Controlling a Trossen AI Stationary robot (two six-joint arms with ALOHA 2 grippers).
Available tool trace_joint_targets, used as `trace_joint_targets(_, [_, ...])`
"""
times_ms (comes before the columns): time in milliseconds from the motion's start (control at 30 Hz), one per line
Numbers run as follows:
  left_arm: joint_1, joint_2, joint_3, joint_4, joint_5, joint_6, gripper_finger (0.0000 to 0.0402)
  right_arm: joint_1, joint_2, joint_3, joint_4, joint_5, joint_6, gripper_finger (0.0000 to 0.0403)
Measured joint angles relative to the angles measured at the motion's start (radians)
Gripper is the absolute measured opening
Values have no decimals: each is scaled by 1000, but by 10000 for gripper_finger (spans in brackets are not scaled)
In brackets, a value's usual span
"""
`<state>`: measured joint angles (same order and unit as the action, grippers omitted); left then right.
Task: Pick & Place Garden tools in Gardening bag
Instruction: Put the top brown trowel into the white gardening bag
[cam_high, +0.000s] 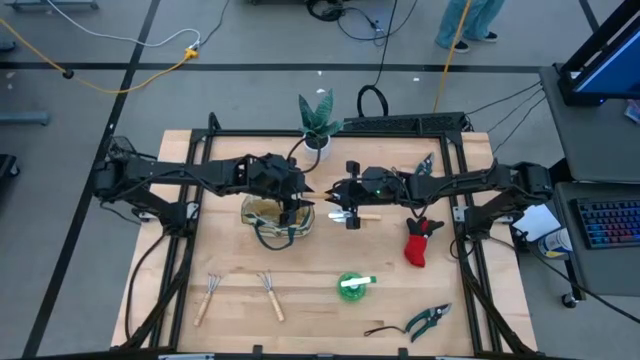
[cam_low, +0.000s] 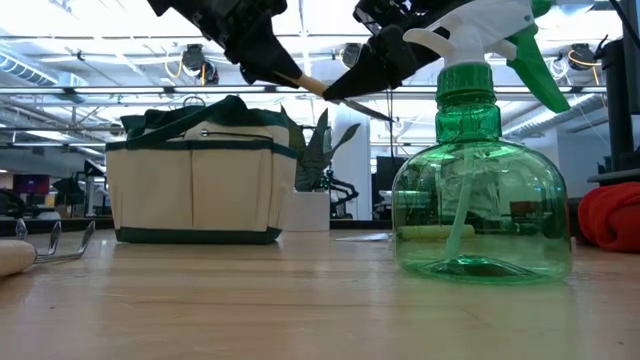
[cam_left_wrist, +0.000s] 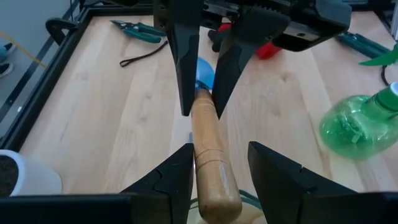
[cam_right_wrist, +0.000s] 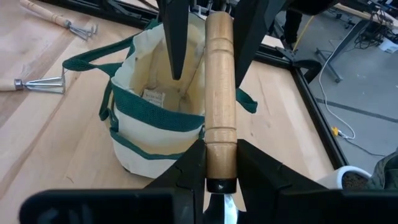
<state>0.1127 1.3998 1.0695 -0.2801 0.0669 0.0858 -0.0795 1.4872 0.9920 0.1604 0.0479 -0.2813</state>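
Meeting over the middle of the counter (cam_high: 230, 300), the two hands share one wooden-handled tool (cam_right_wrist: 220, 87). The right hand (cam_right_wrist: 221, 163) is clenched on the handle near its metal end, its fingers tight against the wood. The left hand (cam_left_wrist: 217, 163) straddles the handle's free end with its fingers spread and a gap on at least one side, so it reads as released. The tool's working end is mostly hidden: only a sliver of blue shows behind the right hand's fingers, so it is probably a trowel, though the shape cannot be made out.

Just under the left hand stands the gardening bag (cam_high: 277, 217), mouth open; its inside is partly blocked from above by the arm. Along the counter's near side lie two mini rakes (cam_high: 210, 297), a green spray bottle (cam_high: 352, 286) and pruning shears (cam_high: 429, 320). A red-black glove (cam_high: 420, 241) lies beside the right arm. In the low view the bottle hides much of the counter behind it.
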Motion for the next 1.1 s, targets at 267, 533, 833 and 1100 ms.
trace_joint_targets(267, [0,0,0,1,-16,24,134,0,0,0,8,0,-22,68])
trace_joint_targets(533, [1,0,0,0,-41,35,69,0,0,0,8,1,-15,75])
trace_joint_targets(833, [0,0,0,-24,-62,16,69,0,0,0,18,3,-20,97])
trace_joint_targets(1100, [0,-6,0,-55,-68,-10,69,0,0,0,54,3,-19,125])
